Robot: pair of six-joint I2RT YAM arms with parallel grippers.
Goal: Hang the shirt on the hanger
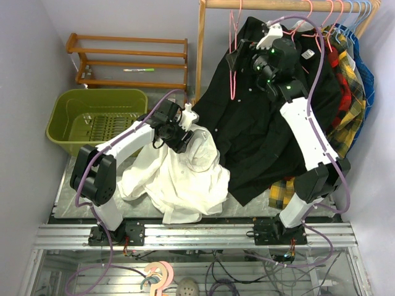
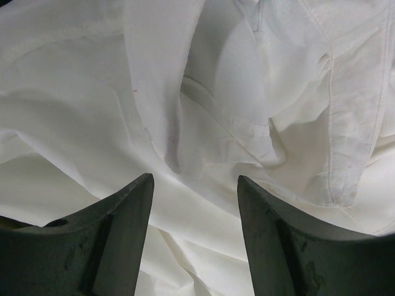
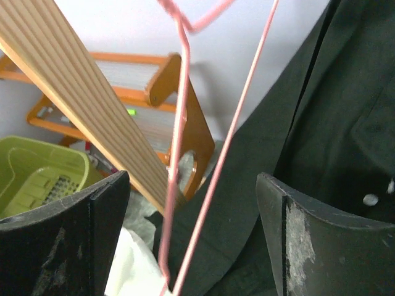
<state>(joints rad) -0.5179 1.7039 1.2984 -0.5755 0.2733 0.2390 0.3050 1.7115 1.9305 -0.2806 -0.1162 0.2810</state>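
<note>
The white shirt (image 1: 185, 176) lies crumpled in a heap on the table in front of the left arm. My left gripper (image 1: 184, 140) is at the top of the heap. In the left wrist view it (image 2: 194, 185) is open, with folds of the shirt (image 2: 203, 105) filling the view beyond the fingertips. The pink wire hanger (image 1: 233, 68) hangs from the wooden rail at the left of the black shirt. My right gripper (image 1: 237, 60) is raised to it. In the right wrist view it (image 3: 191, 185) is open, with the hanger's two wires (image 3: 179, 135) running down between the fingers, unclamped.
A black shirt (image 1: 259, 123) hangs from the rail (image 1: 278, 5), with a yellow plaid shirt (image 1: 347, 92) and light blue hangers (image 1: 363, 9) to its right. A green basket (image 1: 68, 120) and a wooden rack (image 1: 129, 61) stand at the back left. The rail's post (image 3: 74, 92) is close to the right gripper.
</note>
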